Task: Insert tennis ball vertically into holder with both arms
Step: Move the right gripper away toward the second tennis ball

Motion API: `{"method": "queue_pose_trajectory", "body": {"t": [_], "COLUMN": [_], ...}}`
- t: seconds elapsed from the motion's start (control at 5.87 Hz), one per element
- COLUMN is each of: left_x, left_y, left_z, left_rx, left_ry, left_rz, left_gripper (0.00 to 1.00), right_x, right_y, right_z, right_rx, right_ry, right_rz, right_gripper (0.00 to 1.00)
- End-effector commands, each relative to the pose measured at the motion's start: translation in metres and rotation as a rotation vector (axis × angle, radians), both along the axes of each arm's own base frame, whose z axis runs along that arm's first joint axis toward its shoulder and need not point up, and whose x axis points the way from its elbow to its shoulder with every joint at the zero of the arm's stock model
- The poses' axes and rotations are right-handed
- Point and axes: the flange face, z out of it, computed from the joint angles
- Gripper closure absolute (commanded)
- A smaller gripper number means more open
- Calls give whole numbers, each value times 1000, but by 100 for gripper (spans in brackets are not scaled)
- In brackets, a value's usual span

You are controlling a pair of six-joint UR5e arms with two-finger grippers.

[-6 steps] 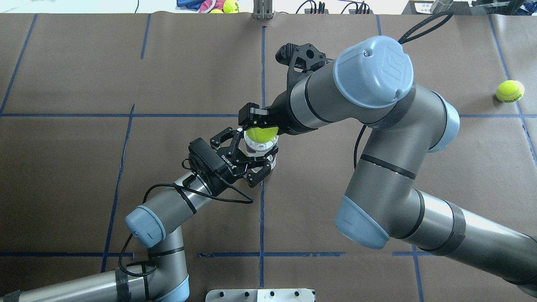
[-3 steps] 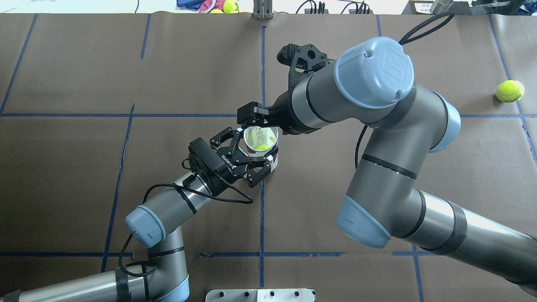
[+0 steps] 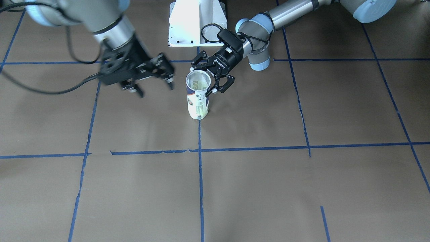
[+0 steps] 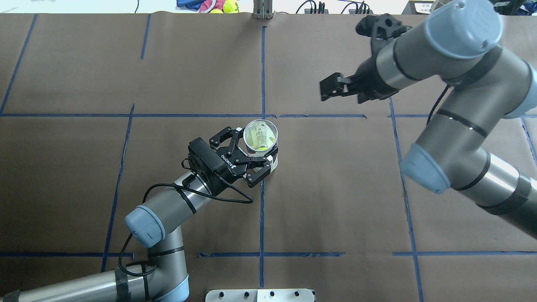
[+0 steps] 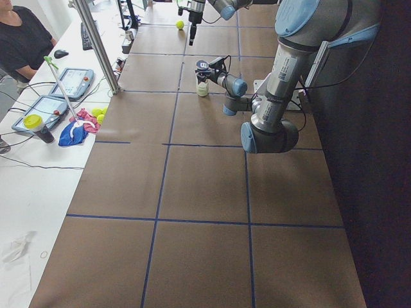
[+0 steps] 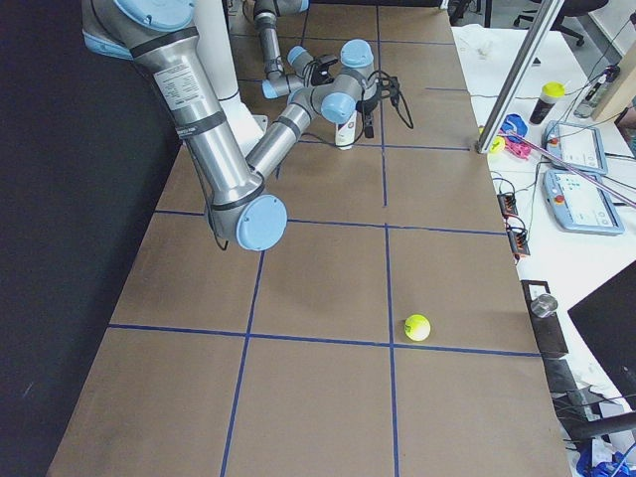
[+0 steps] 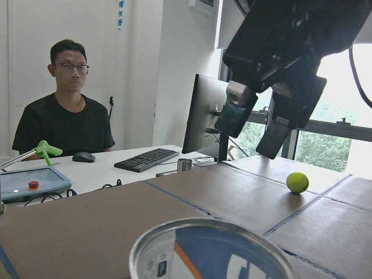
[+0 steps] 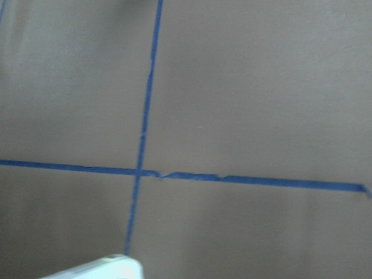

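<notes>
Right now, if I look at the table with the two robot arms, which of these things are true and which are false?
1. The clear plastic tennis-ball can stands upright. True.
2. The yellow-green fuzzy tennis ball lies inside the can. True.
3. The right gripper holds the can. False: it hangs open and empty, well away from the can; the left gripper is the one gripping it.
4. There is no other ball on the table. False: a second yellow-green ball lies loose on the brown table, far from the can.
</notes>
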Motion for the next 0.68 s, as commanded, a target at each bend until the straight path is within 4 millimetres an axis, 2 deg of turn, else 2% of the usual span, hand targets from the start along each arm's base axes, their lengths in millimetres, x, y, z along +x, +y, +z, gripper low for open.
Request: {"method": "queue_pose_trajectory", "body": {"t": [0.0,0.17,0.34,0.51], "left_x": [-1,0,0,-1], "left_y": [0,1,0,-1], "left_z": [0,-1,-1,0], "left_rx": [0,1,1,1], "left_ry": [0,2,1,-1], "left_rz": [0,1,-1,-3], "left_gripper": [14,14,13,13], "right_x": [84,124,168,200], "right_y": [-73,-114,-135,-144], "right_z": [125,205,261,311], "right_rx": [28,9,26,-9], "right_ry": [192,296,369,411], "right_rz": [-41,-82,-141,-172], "right_gripper": [1,1,1,1]}}
